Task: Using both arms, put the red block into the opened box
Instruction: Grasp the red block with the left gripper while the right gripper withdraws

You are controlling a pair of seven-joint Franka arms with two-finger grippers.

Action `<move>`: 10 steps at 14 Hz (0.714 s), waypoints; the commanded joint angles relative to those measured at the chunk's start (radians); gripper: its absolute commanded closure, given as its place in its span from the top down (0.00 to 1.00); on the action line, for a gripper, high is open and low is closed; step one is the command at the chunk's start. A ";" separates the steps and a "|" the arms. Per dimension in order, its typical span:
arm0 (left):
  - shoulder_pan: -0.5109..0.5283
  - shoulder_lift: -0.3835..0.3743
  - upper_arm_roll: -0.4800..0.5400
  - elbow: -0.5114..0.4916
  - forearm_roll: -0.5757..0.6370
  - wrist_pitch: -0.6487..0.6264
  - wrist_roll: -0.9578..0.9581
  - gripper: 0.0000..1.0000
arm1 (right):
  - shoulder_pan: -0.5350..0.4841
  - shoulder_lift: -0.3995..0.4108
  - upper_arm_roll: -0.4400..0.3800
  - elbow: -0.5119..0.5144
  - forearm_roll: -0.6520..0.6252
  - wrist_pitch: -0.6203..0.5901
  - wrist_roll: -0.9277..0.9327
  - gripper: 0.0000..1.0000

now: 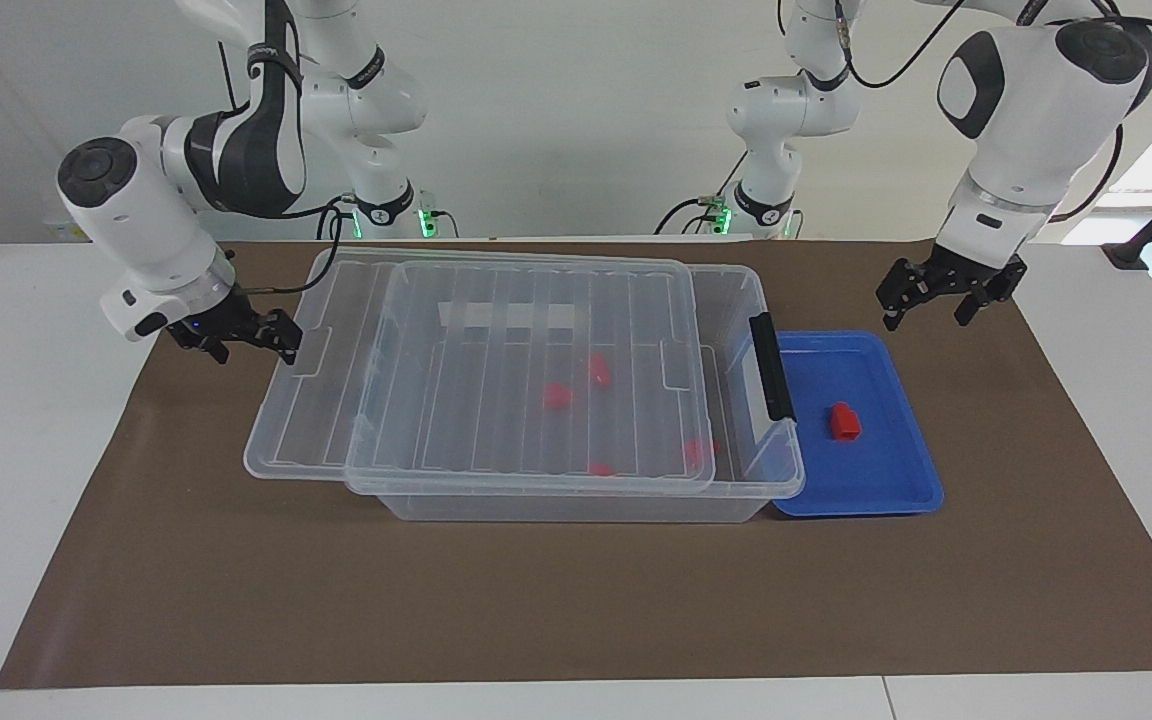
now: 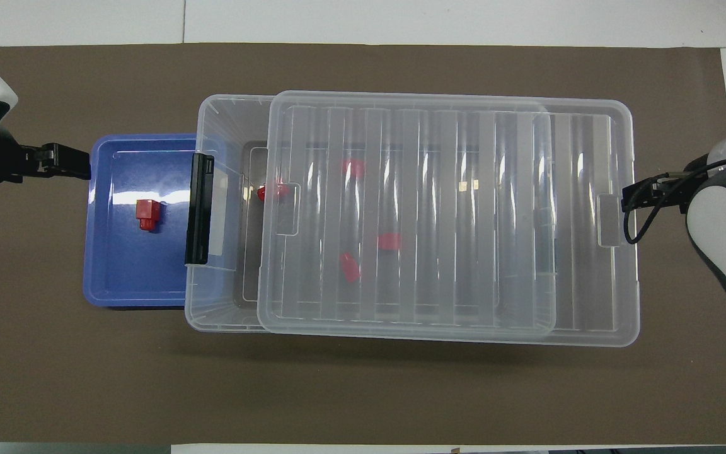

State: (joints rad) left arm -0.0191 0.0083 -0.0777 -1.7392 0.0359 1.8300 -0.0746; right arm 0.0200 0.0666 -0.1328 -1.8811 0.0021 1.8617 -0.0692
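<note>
In the blue tray (image 1: pixel 901 480) at the left arm's end, the red block (image 1: pixel 844 421) lies on its side, step pointing sideways. Left gripper (image 1: pixel 926 297) spread open over the mat; right gripper (image 1: pixel 248 338) at the lid (image 1: pixel 496 400) edge, its grip unclear.

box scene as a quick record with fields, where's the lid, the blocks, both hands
box: on the brown mat, partly uncovered at its black-latch end
lid: lying on the box, overhanging toward the right arm's end
red block: in the blue tray beside the latch end
inside box: several red pieces
right hand: at the lid's overhanging edge
left hand: open, raised near the tray's robot-side corner, empty
</note>
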 commanded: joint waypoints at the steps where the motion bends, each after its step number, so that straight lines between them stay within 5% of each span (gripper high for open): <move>1: 0.008 -0.033 0.003 -0.126 0.015 0.124 0.006 1.00 | -0.008 -0.019 -0.028 -0.024 -0.001 0.021 -0.069 1.00; 10: 0.033 0.137 0.001 -0.324 0.016 0.483 0.073 1.00 | -0.014 -0.016 -0.091 -0.012 -0.013 0.022 -0.179 1.00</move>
State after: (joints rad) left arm -0.0136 0.1512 -0.0732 -2.0028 0.0361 2.2433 -0.0421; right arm 0.0182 0.0650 -0.2229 -1.8809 0.0007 1.8663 -0.2126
